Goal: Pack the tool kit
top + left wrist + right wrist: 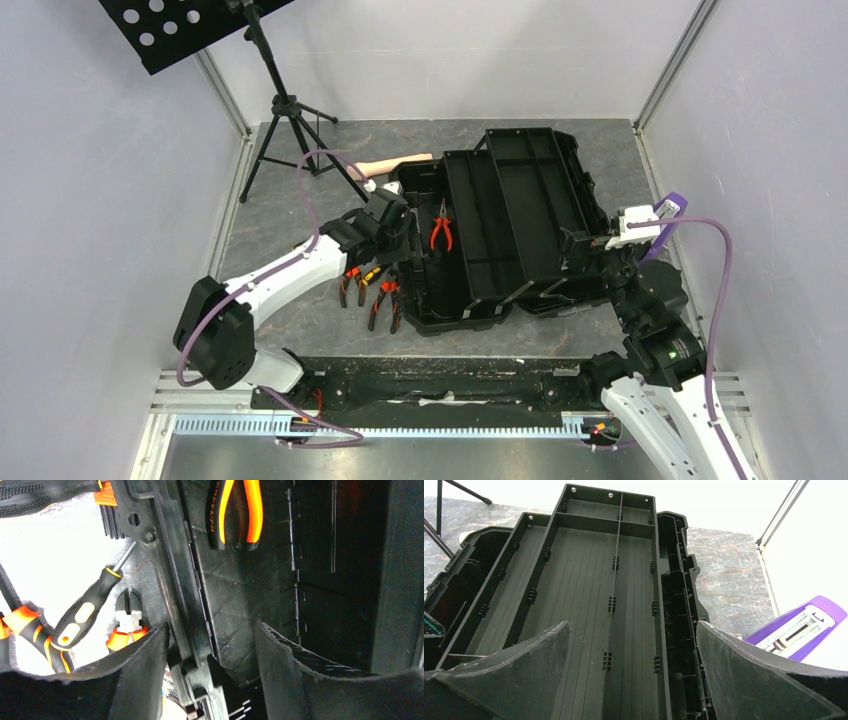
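Black toolbox lies open mid-table, its lid swung out to the right; one pair of orange pliers rests inside the base; more pliers and a yellow-black screwdriver lie on the table just beside the box's left wall. Left gripper hangs over that wall, fingers spread apart either side of it, grasping nothing; right gripper sits at the lid's right edge, fingers spread wide and released, the ribbed inside of the lid beyond them. A purple object lies to the right of the lid; a beige handle lies behind the box; a tripod stand is at far left.
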Available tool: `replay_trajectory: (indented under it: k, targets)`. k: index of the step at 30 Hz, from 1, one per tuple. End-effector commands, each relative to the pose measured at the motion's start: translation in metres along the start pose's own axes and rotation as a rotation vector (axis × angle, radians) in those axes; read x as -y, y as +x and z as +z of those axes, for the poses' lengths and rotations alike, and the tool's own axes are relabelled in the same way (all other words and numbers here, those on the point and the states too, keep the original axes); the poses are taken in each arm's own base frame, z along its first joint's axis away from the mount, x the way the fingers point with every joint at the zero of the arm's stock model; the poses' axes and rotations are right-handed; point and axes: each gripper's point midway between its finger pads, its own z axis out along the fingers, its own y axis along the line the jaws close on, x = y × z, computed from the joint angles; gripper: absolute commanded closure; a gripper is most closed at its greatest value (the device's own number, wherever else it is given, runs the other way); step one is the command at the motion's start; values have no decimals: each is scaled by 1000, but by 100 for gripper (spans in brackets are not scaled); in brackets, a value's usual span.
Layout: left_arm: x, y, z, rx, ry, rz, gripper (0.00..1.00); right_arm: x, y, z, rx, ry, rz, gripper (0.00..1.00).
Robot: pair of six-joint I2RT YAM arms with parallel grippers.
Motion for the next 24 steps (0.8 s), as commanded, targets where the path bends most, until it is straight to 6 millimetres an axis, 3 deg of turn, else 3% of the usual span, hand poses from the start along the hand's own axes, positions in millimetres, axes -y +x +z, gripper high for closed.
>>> replay_trajectory:
  k: [1,7,11,17,20,24]
  targets:
    - [40,-33,4,87,122,-50,36,-2,0,-2,13,-8,9,2]
    - [72,-60,15,133,208,-121,56,2,4,-2,9,12,3,2]
    - [89,-76,28,162,240,-157,60,3,6,-2,5,18,1,2]
    - [96,-93,54,184,209,-159,61,6,8,-3,0,32,-17,2]
    - [93,-94,65,176,189,-158,57,8,8,-4,-1,37,-24,2]
    - [85,-101,61,189,168,-137,34,8,4,-5,9,35,-29,2]
